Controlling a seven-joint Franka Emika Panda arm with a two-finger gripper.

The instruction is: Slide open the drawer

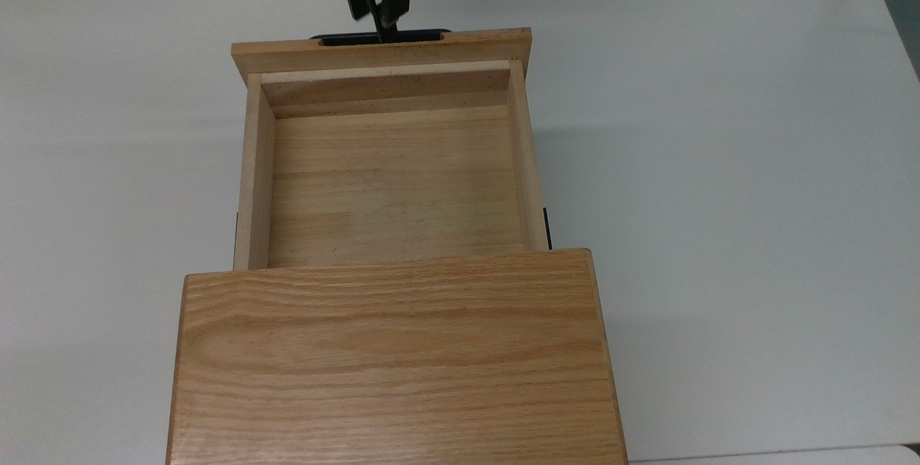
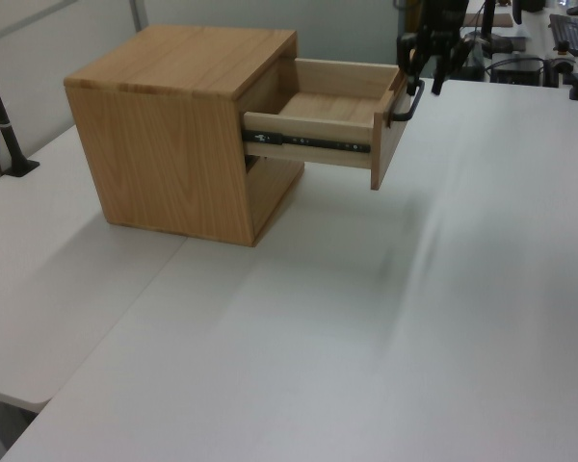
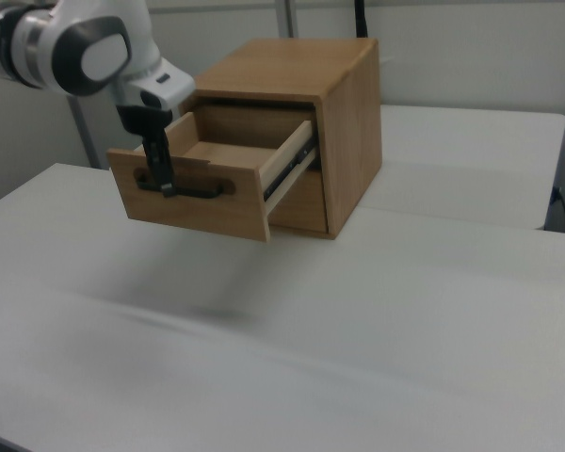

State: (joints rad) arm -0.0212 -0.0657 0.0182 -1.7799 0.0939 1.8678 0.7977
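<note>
Finishing this step well means a straight retreat: the two-finger black gripper (image 1: 375,1) hangs at the 12 o'clock edge of the top view, its jaws spread and released, gripping nothing, right over the long black bar handle (image 1: 338,39). Whether a fingertip touches the bar I cannot tell. My judgement is that the arm should lift clear along the line of the pull, toward 12 o'clock and upward, without sweeping sideways, since a sideways knock on the bar could twist the tray on its black metal side runner (image 2: 313,144) or nudge it back in. Dragging further seems needless and might shift the whole cabinet on the white table (image 1: 719,163).

The light wooden drawer with thin side walls and a wider oak front panel (image 1: 392,185) stands pulled well out of the broad grained oak cabinet (image 1: 392,357), its floor bare. In the top view its sliding axis runs from 6 o'clock, where its back end sits under the cabinet top, to 12 o'clock, where the front panel faces outward. The handle lies crosswise to that, from 9 to 3 o'clock. The tray looks level and square to the cabinet
</note>
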